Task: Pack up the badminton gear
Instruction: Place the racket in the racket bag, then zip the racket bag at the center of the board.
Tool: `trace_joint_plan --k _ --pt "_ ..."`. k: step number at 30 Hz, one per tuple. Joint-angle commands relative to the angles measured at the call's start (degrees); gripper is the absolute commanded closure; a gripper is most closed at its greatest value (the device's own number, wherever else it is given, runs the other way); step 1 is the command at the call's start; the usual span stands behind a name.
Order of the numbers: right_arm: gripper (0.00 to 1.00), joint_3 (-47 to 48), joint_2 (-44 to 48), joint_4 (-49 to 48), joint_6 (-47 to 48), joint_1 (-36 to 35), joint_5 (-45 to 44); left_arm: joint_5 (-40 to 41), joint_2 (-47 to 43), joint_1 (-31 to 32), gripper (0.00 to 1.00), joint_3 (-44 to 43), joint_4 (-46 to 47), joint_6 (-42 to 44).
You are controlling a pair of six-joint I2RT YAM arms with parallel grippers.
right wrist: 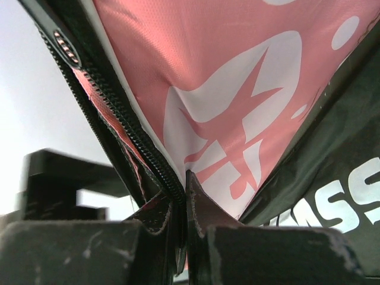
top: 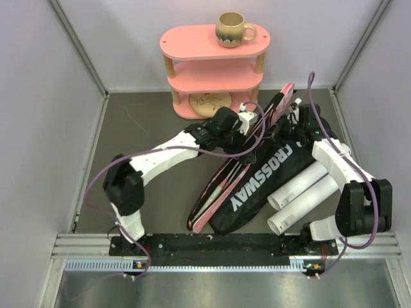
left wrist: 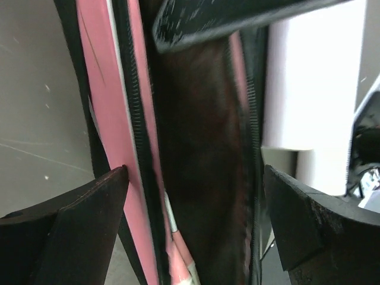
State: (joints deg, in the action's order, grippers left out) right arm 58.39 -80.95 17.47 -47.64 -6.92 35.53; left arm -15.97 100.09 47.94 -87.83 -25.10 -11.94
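Carefully, your right tool [right wrist: 185, 178] pinches the zipper edge of the pink racket bag [top: 215, 194] toward two o'clock, left tool [left wrist: 195, 172] spread over its mouth; a slipping pinch would drop that flap shut.

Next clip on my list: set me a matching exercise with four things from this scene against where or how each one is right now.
Column 1
1. beige mug
2. white tubes
3. left gripper
4. right gripper

Column 2
A. shut on the zipper edge of the pink bag
B. standing on the top tier of the pink shelf
C. open, fingers wide apart over the bags
D. lying side by side to the right of the black CROSSWAY bag

Pairs: 1-B, 2-D, 3-C, 4-A
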Motion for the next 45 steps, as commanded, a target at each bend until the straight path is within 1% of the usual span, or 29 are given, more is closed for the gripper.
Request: trace_joint_plan --k 1,4,5,6,7,8,9,10,11,12,13,14,15,17,18,19,21,22,26,28,30,32,36,39,41,45 --pt "1.00 1.90 3.52 -4.47 -4.21 -1.69 -0.55 -3.80 2.47 0.66 0.01 -4.72 -4.26 3.07" --pt "0.99 1.99 3.16 -5.69 -5.97 -2.13 -1.51 -4.33 2.12 1.36 0.01 -2.44 -2.76 3.07" --pt "0.98 1.90 2.90 -6.13 -6.32 -2.31 -1.17 -2.60 2.12 1.45 0.03 -1.65 -2.67 3.33" --pt "0.95 2.16 2.73 -6.66 -6.41 -2.40 -0.90 -0.93 2.21 1.63 0.13 -1.21 -2.84 3.33" --pt "0.90 2.51 2.64 -6.58 -5.46 -2.31 -0.73 0.22 2.56 1.45 0.21 -1.11 -3.19 3.59" --pt "0.78 3.91 2.46 -5.36 -4.06 -1.96 -0.20 3.19 2.74 1.45 0.27 -1.11 -4.59 3.77" --pt "0.72 5.05 2.11 -3.17 -1.69 -1.52 -0.20 4.53 2.83 1.45 0.36 -1.20 -5.47 3.94" --pt "0.58 6.81 2.11 0.33 3.55 -0.91 -0.54 5.24 2.83 1.45 0.54 -1.38 -6.35 4.29" --pt "0.53 7.08 2.02 0.80 5.78 1.10 0.50 6.03 2.65 1.28 0.60 -1.20 -6.97 4.56" --pt "0.51 7.09 2.02 0.89 7.63 2.33 2.25 6.03 2.30 1.10 0.64 -0.68 -6.72 4.82" --pt "0.49 6.91 2.28 0.89 10.26 3.83 5.22 5.69 1.78 0.84 0.70 -0.15 -6.54 5.26" --pt "0.43 6.91 2.72 0.81 11.15 4.71 5.51 5.42 1.60 0.75 0.76 0.20 -6.62 5.27" --pt "0.41 7.17 3.33 0.89 12.38 6.55 5.78 5.07 1.33 0.57 0.80 0.29 -6.97 5.35" --pt "0.33 8.49 3.43 0.89 15.46 8.31 6.13 4.72 0.46 0.48 0.84 0.64 -7.42 5.62" --pt "0.33 9.28 2.91 0.81 15.82 9.89 6.91 4.63 0.02 0.40 0.85 0.91 -7.33 5.70" --pt "0.33 11.29 0.99 0.81 15.65 10.51 9.36 4.72 -0.77 0.48 0.86 1.08 -7.42 5.79" --pt "0.35 13.84 -1.31 1.24 14.86 11.22 10.78 4.54 -1.48 0.40 0.87 1.52 -7.50 5.97" --pt "0.37 16.47 -2.45 1.51 14.42 11.49 11.83 3.84 -1.83 0.40 0.87 1.61 -7.50 5.97" --pt "0.54 19.83 -6.32 2.30 14.24 11.49 12.55 2.96 -2.10 0.31 0.90 1.96 -7.50 5.62" --pt "0.55 20.79 -7.55 3.79 15.20 11.49 13.77 2.70 -2.27 0.31 0.91 2.14 -7.50 5.44" --pt "0.55 20.80 -7.65 5.11 16.43 11.40 13.00 2.61 -2.44 0.31 0.92 2.58 -7.50 5.53" --pt "0.51 20.27 -6.77 7.13 19.33 11.49 9.57 3.04 -2.62 0.22 0.93 2.75 -7.50 5.97" --pt "0.50 20.01 -4.49 9.59 22.58 11.40 5.35 2.43 -2.54 -0.13 0.96 2.75 -7.77 6.23" --pt "0.49 20.44 -3.43 12.84 26.53 11.31 0.26 2.17 -2.36 -0.22 0.98 2.67 -7.86 6.32" --pt "0.47 20.71 -2.46 14.25 27.24 11.40 -2.39 2.08 -2.27 -0.31 0.99 2.58 -8.03 6.32" --pt "0.48 19.40 -0.09 15.57 26.37 11.31 -4.15 1.99 -2.27 -0.39 1.00 2.49 -8.12 6.23"
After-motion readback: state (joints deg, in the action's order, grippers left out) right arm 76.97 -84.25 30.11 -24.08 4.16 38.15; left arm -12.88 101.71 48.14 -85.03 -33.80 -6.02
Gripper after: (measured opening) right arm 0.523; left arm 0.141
